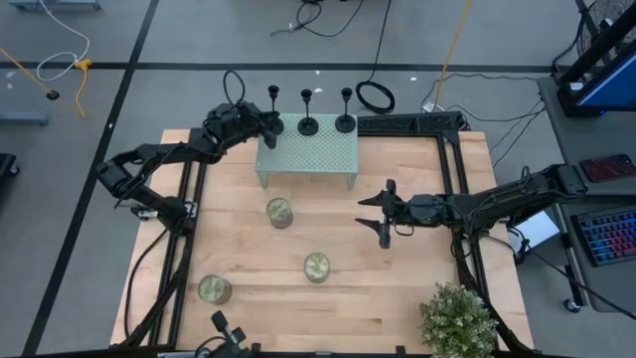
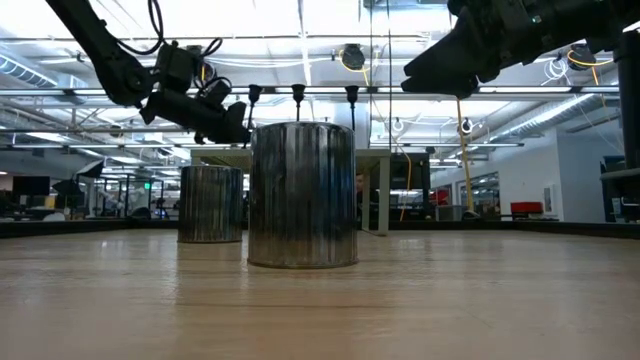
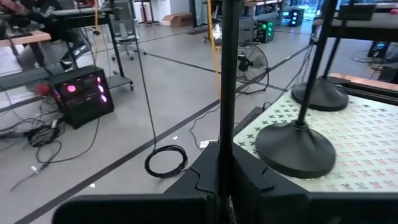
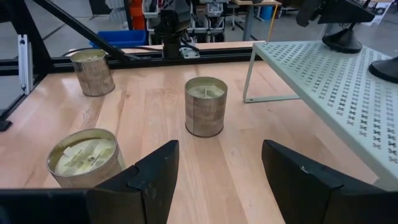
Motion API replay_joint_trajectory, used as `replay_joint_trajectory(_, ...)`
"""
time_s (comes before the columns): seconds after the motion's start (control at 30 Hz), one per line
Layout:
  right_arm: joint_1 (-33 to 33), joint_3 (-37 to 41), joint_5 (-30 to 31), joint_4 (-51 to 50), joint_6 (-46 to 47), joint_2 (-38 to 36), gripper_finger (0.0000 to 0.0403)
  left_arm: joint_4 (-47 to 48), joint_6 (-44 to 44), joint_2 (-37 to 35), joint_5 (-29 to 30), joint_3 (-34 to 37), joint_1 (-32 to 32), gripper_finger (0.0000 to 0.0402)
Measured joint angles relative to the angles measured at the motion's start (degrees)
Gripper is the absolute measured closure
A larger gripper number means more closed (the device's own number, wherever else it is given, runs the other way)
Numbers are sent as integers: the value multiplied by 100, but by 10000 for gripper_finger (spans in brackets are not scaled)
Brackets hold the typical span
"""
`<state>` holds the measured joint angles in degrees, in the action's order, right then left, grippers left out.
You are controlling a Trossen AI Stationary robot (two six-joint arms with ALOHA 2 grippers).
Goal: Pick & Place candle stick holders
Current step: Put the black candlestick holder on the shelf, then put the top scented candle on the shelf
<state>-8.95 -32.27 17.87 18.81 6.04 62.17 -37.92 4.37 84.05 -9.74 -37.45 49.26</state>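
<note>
Three black candle stick holders show at the far edge of a pale green perforated shelf (image 1: pixel 308 159). The middle one (image 1: pixel 308 124) and the right one (image 1: pixel 345 121) stand on their disc bases. My left gripper (image 1: pixel 266 124) is at the shelf's far left corner, shut on the stem of the left holder (image 1: pixel 272 99); that holder's base is hidden under the gripper. My right gripper (image 1: pixel 376 215) hangs open and empty over the table, right of the shelf. My left gripper pinches the left holder's thin stem (image 3: pixel 226 168) between its two fingers, on its lower part. The fingers come level from the table's left and lie across the stem. The stem stands upright; whether its base rests on the shelf, I cannot tell.
Three candle jars stand on the wooden table: one near the shelf (image 1: pixel 279 212), one in the middle (image 1: pixel 317 266), one near the front left (image 1: pixel 214 289). A potted plant (image 1: pixel 457 318) is at the front right corner. A dark frame (image 1: pixel 452 179) borders the table.
</note>
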Motion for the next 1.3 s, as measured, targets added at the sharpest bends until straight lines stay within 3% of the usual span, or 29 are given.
replay_joint_trajectory(0.4, -30, -2, -60, 17, 53, 216, 117, 53, 93, 0, -76, -2, -21, 318)
replay_joint_trajectory(0.73, -162, -2, -468, 885, 358, 1091, 125, 210, -205, -299, -63, -2, -27, 256)
replay_joint_trajectory(1.03, -43, -2, -470, 1923, 357, 1891, 126, 1868, -181, -1150, -80, -4, -220, 205)
replay_joint_trajectory(1.3, 223, -2, -470, 2385, 359, 2366, 128, 3375, -159, -2316, -85, -4, -926, 212)
